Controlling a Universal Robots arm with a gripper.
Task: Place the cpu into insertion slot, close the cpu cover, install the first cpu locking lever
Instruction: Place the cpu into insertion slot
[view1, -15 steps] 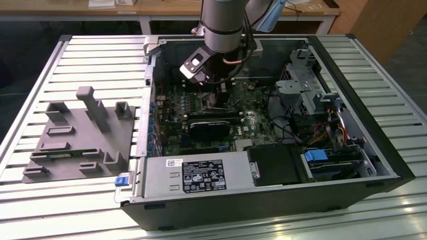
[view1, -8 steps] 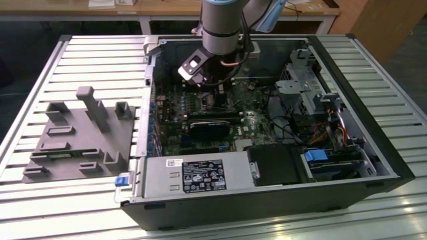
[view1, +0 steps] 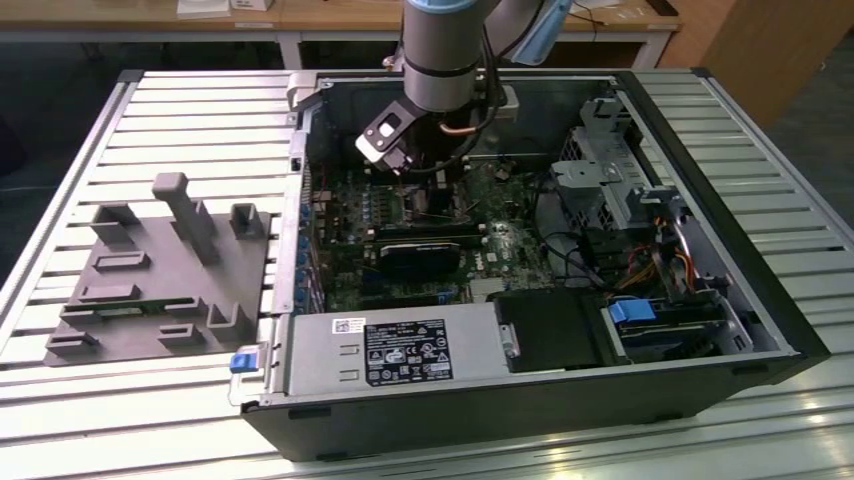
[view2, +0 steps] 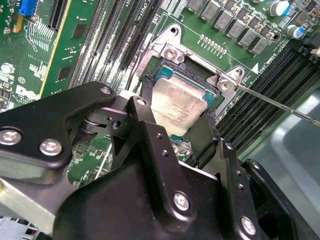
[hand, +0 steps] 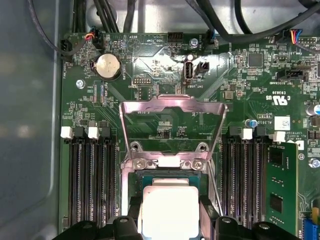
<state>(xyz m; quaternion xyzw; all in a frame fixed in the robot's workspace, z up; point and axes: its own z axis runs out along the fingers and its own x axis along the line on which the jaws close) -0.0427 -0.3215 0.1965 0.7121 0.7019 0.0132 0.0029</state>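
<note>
The cpu (view2: 177, 106), a flat square chip with a dull silver top, lies level at the insertion slot (view2: 161, 76) on the green motherboard. My gripper (view2: 175, 125) is shut on it, one black finger (view2: 145, 120) against each of two opposite sides. In the first wrist view the cpu (hand: 167, 207) sits between the fingers (hand: 132, 222). The cpu cover (hand: 172, 104), a silvery frame with a square window, is swung open beyond the slot. A thin metal locking lever (view2: 280, 106) sticks out from a corner of the socket. In the exterior view my gripper (view1: 424, 195) is down inside the computer case.
Black memory slots (hand: 90, 185) run along both sides of the socket, one holding a green memory stick (hand: 280, 190). A power supply (view1: 387, 350), a drive cage (view1: 614, 180) and a black card (view1: 420, 255) crowd the case. A grey fixture (view1: 160, 270) lies on the slatted table.
</note>
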